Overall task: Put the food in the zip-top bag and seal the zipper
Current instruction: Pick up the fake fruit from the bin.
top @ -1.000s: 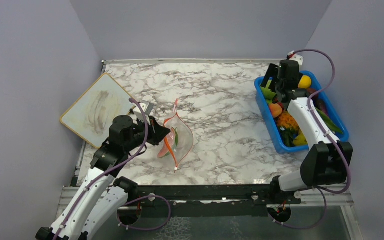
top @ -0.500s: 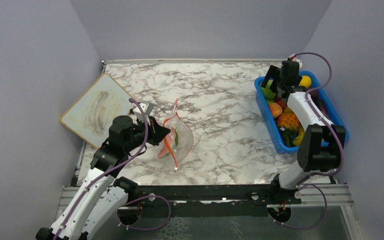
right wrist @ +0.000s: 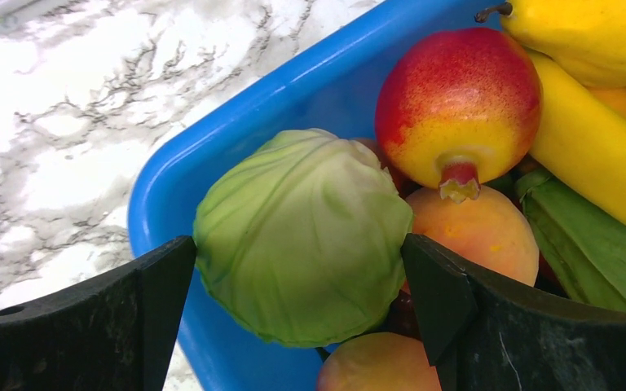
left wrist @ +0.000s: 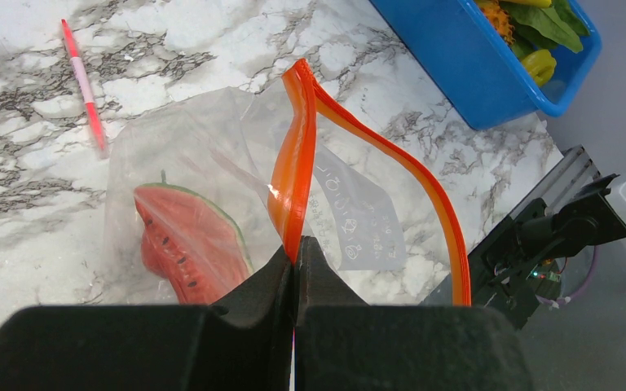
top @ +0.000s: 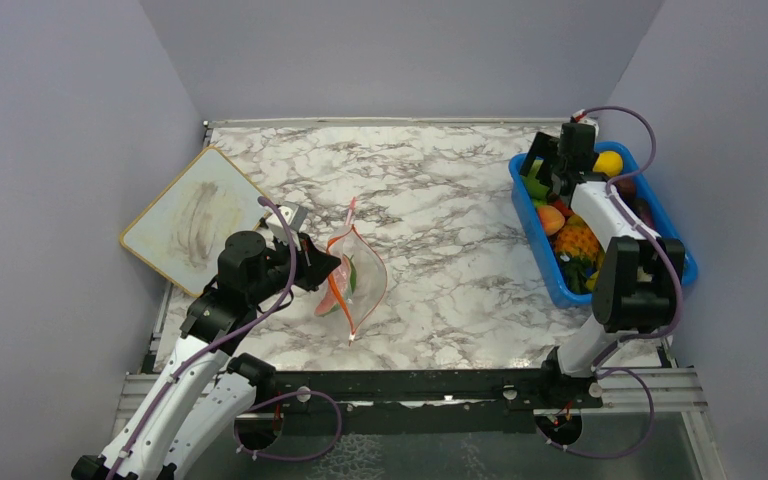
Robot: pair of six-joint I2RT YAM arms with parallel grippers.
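One zip-top bag (left wrist: pixel 179 147) holds one watermelon slice (left wrist: pixel 183 252); left fingers (left wrist: pixel 288 270) clamp its zipper (left wrist: pixel 297 163). At two o'clock, right fingers (right wrist: pixel 163 281) gape around one cabbage (right wrist: pixel 301 236).

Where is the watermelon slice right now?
In the left wrist view, the watermelon slice sits inside the zip-top bag, left on the table, beside the left pincer pinching the zipper.

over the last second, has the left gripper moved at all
No. In the top view the left gripper holds the same spot just below the pink stick, shut on the zipper.
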